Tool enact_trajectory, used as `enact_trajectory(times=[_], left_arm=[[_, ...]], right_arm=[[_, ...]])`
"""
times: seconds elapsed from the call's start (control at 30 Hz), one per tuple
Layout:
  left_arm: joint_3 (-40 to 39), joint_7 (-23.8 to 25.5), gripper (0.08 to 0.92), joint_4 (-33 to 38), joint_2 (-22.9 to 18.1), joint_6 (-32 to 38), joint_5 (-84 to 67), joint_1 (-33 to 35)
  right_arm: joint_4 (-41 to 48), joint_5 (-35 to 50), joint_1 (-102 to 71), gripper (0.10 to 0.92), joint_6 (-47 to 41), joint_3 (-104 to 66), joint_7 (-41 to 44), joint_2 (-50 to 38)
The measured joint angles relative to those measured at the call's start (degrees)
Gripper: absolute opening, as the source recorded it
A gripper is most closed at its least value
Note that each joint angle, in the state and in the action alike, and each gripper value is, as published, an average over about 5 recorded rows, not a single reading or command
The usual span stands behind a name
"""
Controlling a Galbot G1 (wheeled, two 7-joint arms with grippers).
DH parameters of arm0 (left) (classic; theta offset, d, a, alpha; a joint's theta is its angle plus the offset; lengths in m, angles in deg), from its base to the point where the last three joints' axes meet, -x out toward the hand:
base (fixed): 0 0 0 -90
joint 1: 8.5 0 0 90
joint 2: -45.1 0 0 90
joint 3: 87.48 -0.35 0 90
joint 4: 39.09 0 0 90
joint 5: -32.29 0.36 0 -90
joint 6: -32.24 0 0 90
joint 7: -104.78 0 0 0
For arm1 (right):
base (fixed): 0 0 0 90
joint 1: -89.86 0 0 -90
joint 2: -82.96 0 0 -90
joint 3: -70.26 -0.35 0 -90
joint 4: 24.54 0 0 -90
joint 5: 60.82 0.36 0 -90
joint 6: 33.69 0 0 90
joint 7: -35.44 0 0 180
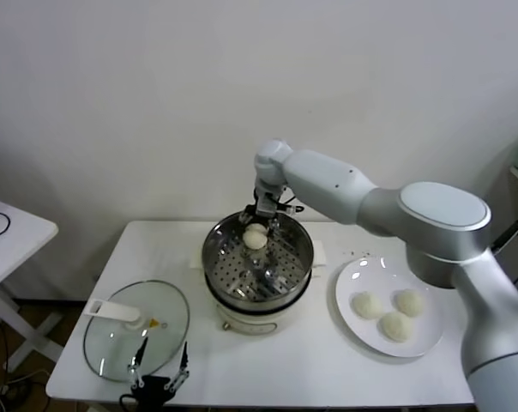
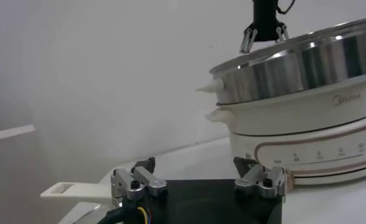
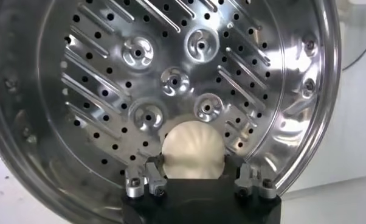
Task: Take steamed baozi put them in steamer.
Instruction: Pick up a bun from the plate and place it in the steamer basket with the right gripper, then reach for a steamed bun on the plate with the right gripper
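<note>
Right claw (image 1: 256,225) spread around baozi (image 1: 255,237) over steamer (image 1: 257,283).

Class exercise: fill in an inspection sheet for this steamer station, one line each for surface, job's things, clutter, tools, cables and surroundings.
Surface: white table, a few dark specks near the plate.
Job's things: steamer at table centre, one baozi over its perforated tray; three baozi on the white plate.
Clutter: glass lid with white handle, lying flat left of the steamer.
Tools: right tool inside the steamer rim, fingers either side of the baozi, open; left tool at the table's near edge over the lid, open and empty.
Cables: black cable on the side table at left.
Surroundings: plain white wall.
</note>
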Motion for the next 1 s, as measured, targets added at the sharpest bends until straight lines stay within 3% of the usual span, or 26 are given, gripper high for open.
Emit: enact_trajectory(times=[0.2,0.4,0.7,1.0], left_arm=[[-0.20,0.15,0.823,0.37,0.00,-0.01,0.16,0.22],[-0.19,0.26,0.823,0.86,0.00,-0.02,0.51,0.89],[-0.49,0.24,0.823,1.29,0.00,0.17,1.19,1.70],[-0.47,0.25,0.823,1.14,0.00,0.35,1.39,1.78]], right_arm=[[-0.69,3.50,1.12,0.821,0.02,0.83,1.10,-1.03],[-3.94,14.82,6.27,0.823,-4.01,5.39,3.26,-4.16],[-9.74,34.41,15.78,0.823,-18.01,15.68,5.55,-13.35],[-22.10,45.21,20.17,0.823,-35.41,26.26,1.73,-26.61]])
